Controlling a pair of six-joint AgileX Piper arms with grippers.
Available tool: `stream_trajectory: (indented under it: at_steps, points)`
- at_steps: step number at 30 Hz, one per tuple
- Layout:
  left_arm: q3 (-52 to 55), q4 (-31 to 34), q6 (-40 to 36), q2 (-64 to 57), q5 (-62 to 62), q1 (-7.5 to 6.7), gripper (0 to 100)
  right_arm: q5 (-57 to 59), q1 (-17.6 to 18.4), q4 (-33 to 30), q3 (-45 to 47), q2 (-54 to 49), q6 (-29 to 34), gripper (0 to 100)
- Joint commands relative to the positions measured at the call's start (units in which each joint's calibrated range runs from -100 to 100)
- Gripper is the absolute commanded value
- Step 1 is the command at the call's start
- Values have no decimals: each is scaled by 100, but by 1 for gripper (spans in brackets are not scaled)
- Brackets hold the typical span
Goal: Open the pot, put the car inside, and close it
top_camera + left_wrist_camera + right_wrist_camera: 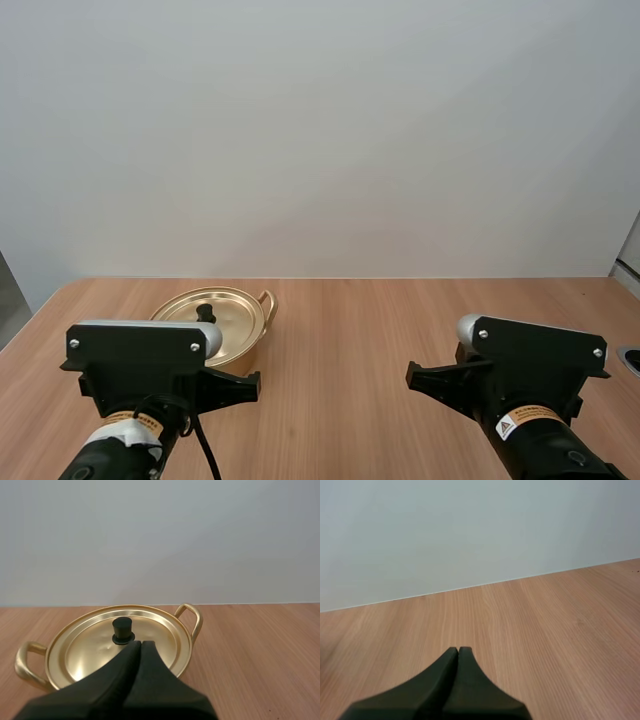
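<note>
Golden and lidded, the pot point(194, 621) is sitting on the wooden desk point(260, 655) in front of the left arm. Its lid point(85, 652) is resting in place, with the black knob point(122, 630) standing upright. The left end effector point(141, 643) is hovering just short of that knob, closed tight on nothing. The right end effector point(458, 649) is hanging over the desk, likewise closed and gripping nothing.

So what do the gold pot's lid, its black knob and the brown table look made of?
Round gold-coloured lid: metal, probably aluminium or brass, satin sheen with soft reflections. Small black knob: matte, likely plastic. Light brown table: wood grain shows, possibly laminate.
</note>
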Motion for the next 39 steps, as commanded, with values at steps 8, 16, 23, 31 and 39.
stream_trajectory:
  at_steps: [8,16,23,31,39]
  points:
    - [0,219,-636,0,95,-2,0,-9,4,6,0,0,4,0]
    - [0,121,-408,0,87,-2,0,-9,4,6,0,0,4,0]
    - [0,-136,115,0,48,-2,0,-9,4,6,0,0,4,0]
    - [0,-151,115,0,-31,-2,0,-9,4,6,0,0,4,0]
    - [0,-151,115,0,-74,-2,0,-9,4,6,0,0,4,0]
